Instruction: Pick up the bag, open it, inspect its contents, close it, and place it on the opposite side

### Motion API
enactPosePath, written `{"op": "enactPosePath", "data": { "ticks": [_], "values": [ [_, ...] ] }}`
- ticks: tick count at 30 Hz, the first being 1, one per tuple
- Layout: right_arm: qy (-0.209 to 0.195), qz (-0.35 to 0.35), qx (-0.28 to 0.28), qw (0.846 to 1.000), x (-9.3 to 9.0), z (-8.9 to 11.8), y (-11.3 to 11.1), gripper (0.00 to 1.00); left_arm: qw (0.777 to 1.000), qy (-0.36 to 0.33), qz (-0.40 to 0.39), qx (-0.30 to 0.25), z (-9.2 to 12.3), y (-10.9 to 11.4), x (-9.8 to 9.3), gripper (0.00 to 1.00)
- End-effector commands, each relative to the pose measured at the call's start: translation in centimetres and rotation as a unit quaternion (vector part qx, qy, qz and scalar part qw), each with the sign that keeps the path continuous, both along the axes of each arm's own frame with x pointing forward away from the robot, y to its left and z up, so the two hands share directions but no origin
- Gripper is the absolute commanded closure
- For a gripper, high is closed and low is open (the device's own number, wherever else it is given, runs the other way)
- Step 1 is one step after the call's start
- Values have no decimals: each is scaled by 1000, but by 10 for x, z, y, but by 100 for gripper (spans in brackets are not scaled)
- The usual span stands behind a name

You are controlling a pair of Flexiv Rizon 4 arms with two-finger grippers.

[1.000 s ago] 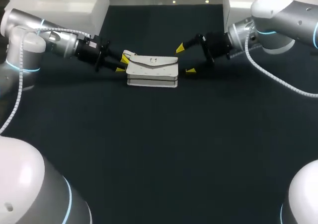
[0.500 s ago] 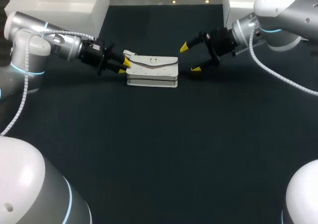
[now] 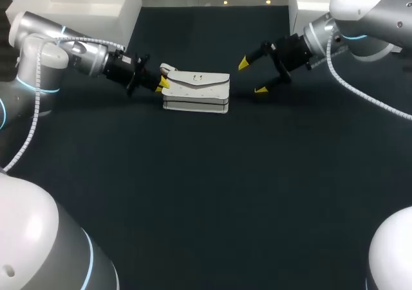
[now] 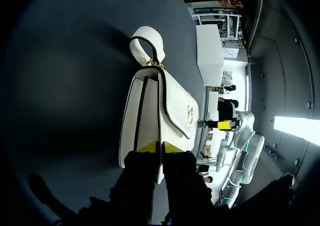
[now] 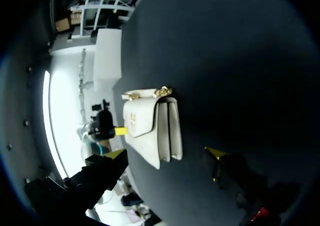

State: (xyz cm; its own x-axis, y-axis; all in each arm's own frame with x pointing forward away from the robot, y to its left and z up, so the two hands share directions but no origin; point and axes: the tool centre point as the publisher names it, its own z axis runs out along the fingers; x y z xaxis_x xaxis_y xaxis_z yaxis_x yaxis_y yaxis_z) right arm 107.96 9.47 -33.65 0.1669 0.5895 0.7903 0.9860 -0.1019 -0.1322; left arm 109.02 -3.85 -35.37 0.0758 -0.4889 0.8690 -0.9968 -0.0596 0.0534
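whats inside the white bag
Nothing inside shows. The bag lies with its flap closed over the opening, hiding any contents; only the white outside, gold clasp and handle loop are visible.

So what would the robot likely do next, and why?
Probably pull the bag to the left with the left gripper as the right one keeps backing away: its fingers are open and touch nothing, while the left gripper seems to pinch one end of the bag. The bag lies closed.

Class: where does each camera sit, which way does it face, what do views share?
Head view: above and behind, looking down; left arm and right arm show.
Left wrist view: rides that wrist, looking along the left gripper, shut on the bag.
Right wrist view: rides that wrist, facing the bag past the open right gripper.
All share the bag.
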Motion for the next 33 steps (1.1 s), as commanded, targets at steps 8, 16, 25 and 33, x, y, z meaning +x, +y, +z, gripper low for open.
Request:
{"op": "enactPosePath", "data": {
  "ticks": [8, 16, 25, 33],
  "values": [
    [-4, 13, -77, 997, -2, 21, -26, 0, 1000, -17, 17, 19, 14, 52, -5, 100],
    [0, 21, -104, 994, -4, 25, -36, 0, 998, -34, 18, 58, 14, 90, -12, 100],
    [0, 21, -104, 994, -4, 25, -36, 0, 996, -45, 20, 74, 14, 99, -13, 100],
    [0, 21, -104, 994, -4, 25, -36, 0, 996, -45, 20, 74, 14, 99, -13, 100]
  ]
}}
